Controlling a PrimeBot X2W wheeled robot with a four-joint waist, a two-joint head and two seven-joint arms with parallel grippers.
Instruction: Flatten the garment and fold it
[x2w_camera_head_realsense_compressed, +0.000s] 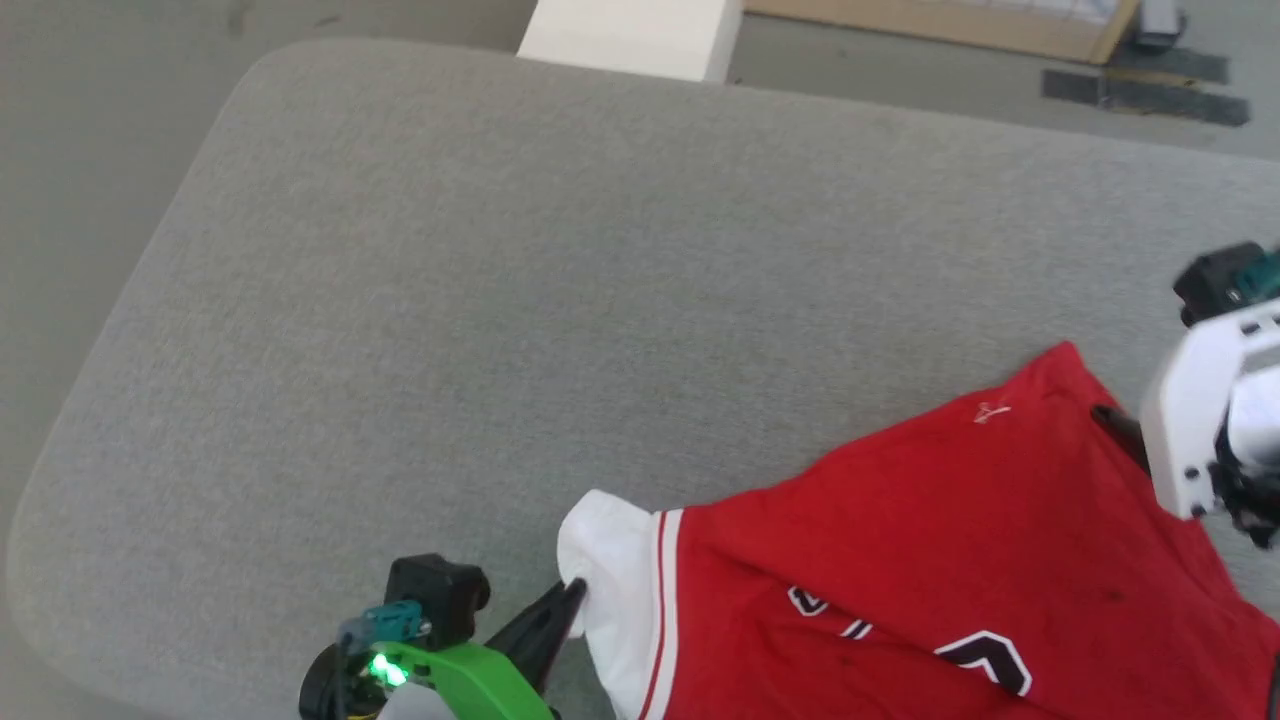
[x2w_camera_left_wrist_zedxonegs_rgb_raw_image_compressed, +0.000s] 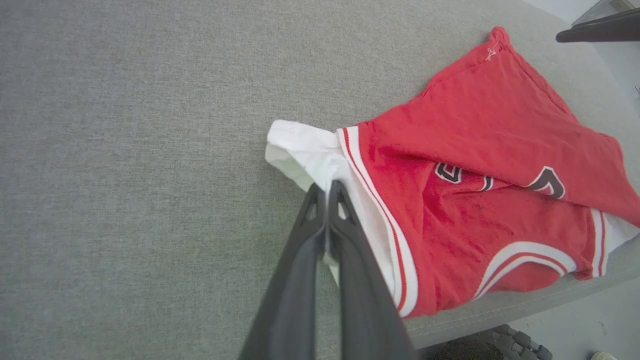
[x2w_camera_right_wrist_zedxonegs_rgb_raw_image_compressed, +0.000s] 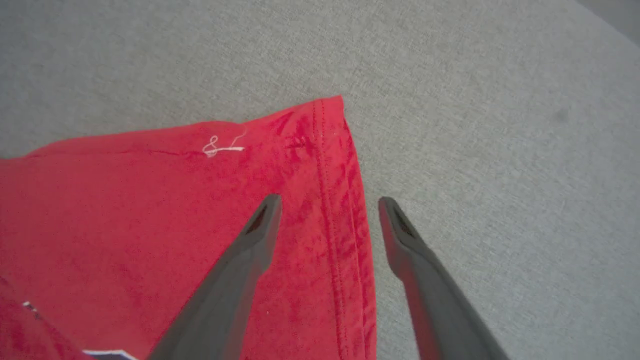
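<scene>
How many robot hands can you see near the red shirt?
2. The left hand is shut on the white end of the garment, at its left side. The right hand hangs open over the red corner near the small white logo.

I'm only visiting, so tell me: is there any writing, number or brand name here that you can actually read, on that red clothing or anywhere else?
Nothing here can be quoted as it reads.
On the red garment, the black-and-white print: a fold covers most of it, and only pieces of characters show, so it is unreadable.
Near the garment's corner, the small white logo: a stitched squiggle with no legible letters.
No other text is legible.
</scene>
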